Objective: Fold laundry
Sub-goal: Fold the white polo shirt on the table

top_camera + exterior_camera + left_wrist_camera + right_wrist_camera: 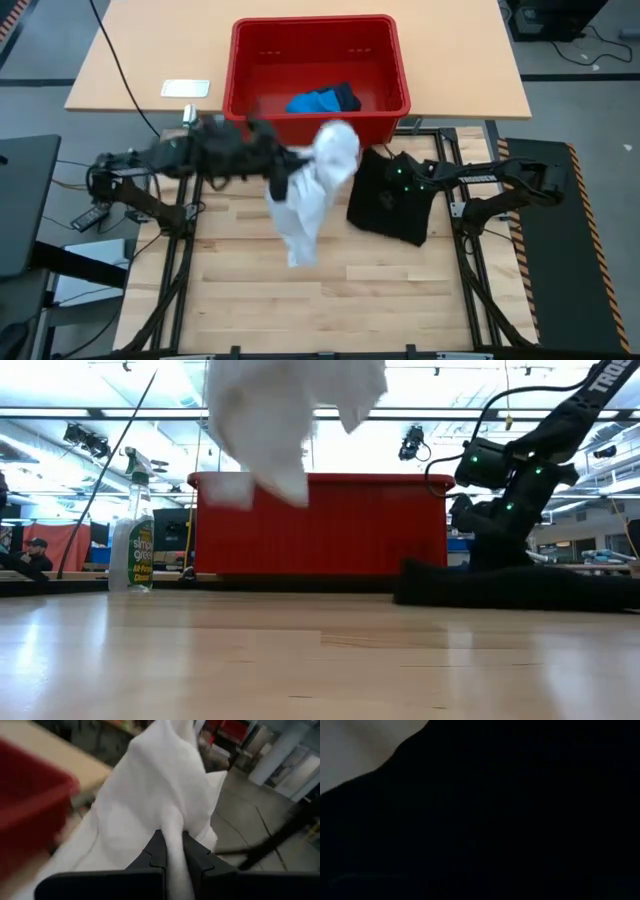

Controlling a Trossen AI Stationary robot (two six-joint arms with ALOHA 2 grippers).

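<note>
Presently, notes at the table:

Left gripper (172,851): fingers pinched tight on a fold of the white garment (315,190), held up above the table just in front of the red basket (390,60).

White garment: hangs clear of the table; long axis runs from the bunched top near the basket toward the near table edge, tail trailing loose.

Right gripper (400,175): down on the black shirt (385,205); whether its fingers grip cloth I cannot tell, its wrist view shows only dark fabric.

Black shirt: lying flat on the table, right of the white garment, just beside it.

Blue piece (318,100): lying in the basket.

Key relation: the garment's free tail hangs below and nearward of the left fingers; the right arm is the nearer free helper.
</note>
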